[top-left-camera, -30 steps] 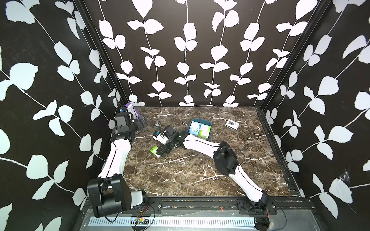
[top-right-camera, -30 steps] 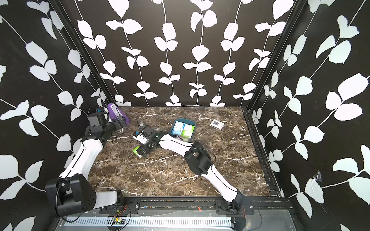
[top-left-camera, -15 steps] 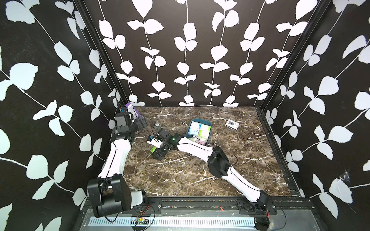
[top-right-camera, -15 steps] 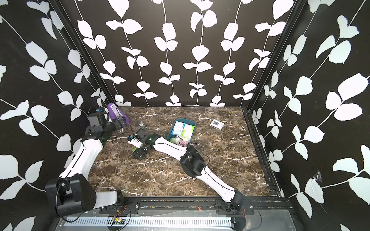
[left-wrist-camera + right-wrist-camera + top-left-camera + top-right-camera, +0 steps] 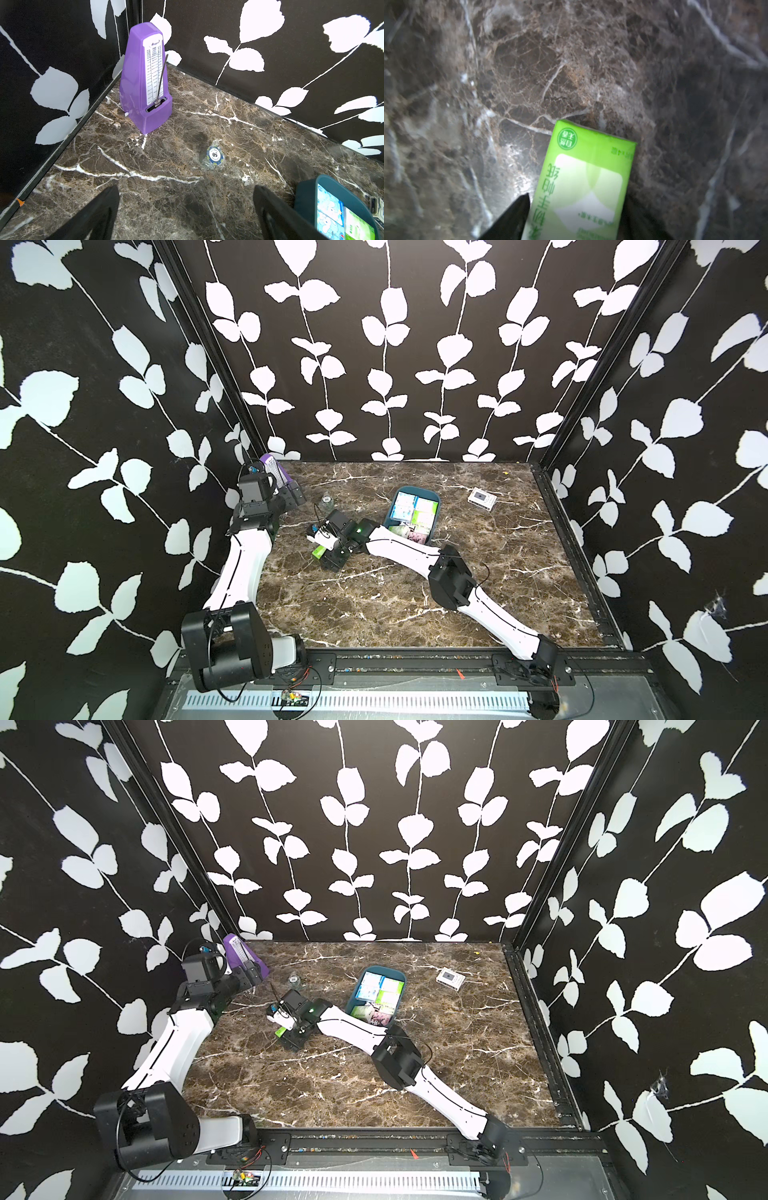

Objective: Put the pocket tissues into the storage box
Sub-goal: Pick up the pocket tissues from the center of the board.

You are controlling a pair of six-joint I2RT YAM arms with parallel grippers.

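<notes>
Over the last second my right arm has pushed further out toward the left side of the worktop (image 5: 374, 605) and dropped low. The right gripper (image 5: 577, 209) has come in from fully spread to a middling gap around the green tissue pack (image 5: 587, 176). In the right wrist view the pack lies flat on the marble with a dark finger along each long side, though I can't tell how firmly it is held, or whether it is gripped yet. In a top view the same pack (image 5: 318, 552) shows as a green sliver under the wrist, well apart from the storage box (image 5: 437, 514). The box stands further back and to the right and already holds several pocket tissues (image 5: 415, 508). I see no other loose pack on the marble, so I judge this to be the pick-up of the last one. Next I need to finish the squeeze and lift straight up without letting the soft wrapper slip. Then I swing right and back over the box rim and release above a free spot among the packs. My left gripper (image 5: 187, 212) is spread wide and empty, parked near the purple metronome (image 5: 145, 79) and a wrapped poker chip (image 5: 214, 155), clear of that path.
</notes>
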